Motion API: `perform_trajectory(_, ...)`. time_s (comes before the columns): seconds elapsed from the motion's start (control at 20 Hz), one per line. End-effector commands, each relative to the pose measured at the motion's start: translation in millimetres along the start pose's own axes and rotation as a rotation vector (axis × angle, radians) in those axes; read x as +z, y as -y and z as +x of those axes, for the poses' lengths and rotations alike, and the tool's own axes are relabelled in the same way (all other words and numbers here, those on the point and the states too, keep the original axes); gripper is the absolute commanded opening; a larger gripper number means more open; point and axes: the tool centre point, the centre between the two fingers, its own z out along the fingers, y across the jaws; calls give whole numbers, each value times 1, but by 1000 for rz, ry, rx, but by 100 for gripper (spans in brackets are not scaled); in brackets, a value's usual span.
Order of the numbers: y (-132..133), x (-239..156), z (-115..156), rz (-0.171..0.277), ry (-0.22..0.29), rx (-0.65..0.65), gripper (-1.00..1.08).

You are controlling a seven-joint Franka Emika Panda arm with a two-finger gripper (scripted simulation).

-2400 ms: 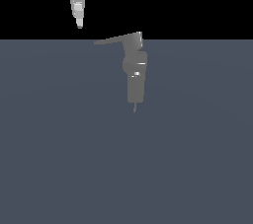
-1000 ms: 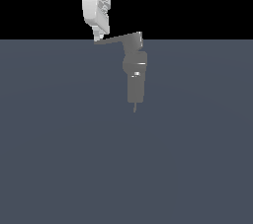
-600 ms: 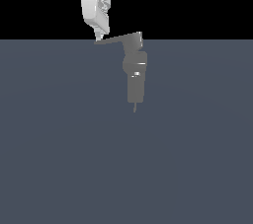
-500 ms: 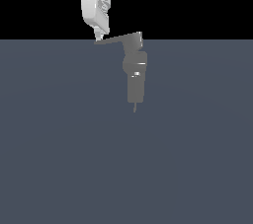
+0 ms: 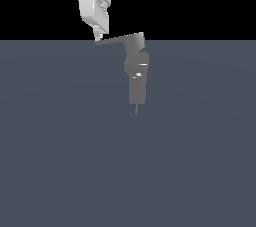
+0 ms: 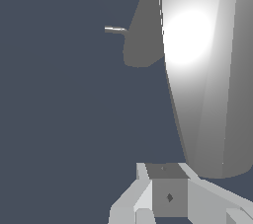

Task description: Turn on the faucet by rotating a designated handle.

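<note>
The faucet [image 5: 136,73] is a small matte grey fixture with a blocky, segmented body, standing on a flat slate-blue floor [image 5: 60,161], its thin tip [image 5: 136,109] pointing away from its top piece. The handle [image 5: 117,39], a thin flat grey lever, juts from that blocky top toward the exterior view's left and narrows to a point. The gripper [image 5: 98,38] comes down from above right at that pointed end, its lowest part touching or just beside the lever's tip; the faucet body lies off to the gripper's side, toward the exterior view's right, and lower. In the wrist view the handle [image 6: 207,70] fills much of the picture as a broad, brightly lit grey blade running away from the fingers [image 6: 168,193], with the darker faucet body [image 6: 143,35] and its thin tip [image 6: 114,29] beyond. Whether the jaws are spread or closed cannot be told, and nothing is visibly clamped between them.
</note>
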Motion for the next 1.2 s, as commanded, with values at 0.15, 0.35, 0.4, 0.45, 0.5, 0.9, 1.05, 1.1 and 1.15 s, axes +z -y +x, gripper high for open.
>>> perform_trajectory(0.15, -14, 4, 5, -10, -4, 8, -100)
perform_trajectory(0.35, -23, 5, 7, -13, -6, 11, -100)
perform_trajectory(0.4, -26, 5, 7, -13, -6, 11, -100)
perform_trajectory(0.45, -28, 6, 8, -13, -6, 12, -100)
perform_trajectory(0.5, -31, 6, 8, -14, -6, 12, -100)
perform_trajectory(0.9, -51, 8, 11, -18, -8, 18, -100)
perform_trajectory(1.05, -59, 9, 12, -19, -9, 20, -100)
perform_trajectory(1.1, -62, 10, 12, -20, -9, 21, -100)
perform_trajectory(1.15, -65, 10, 12, -20, -10, 21, -100)
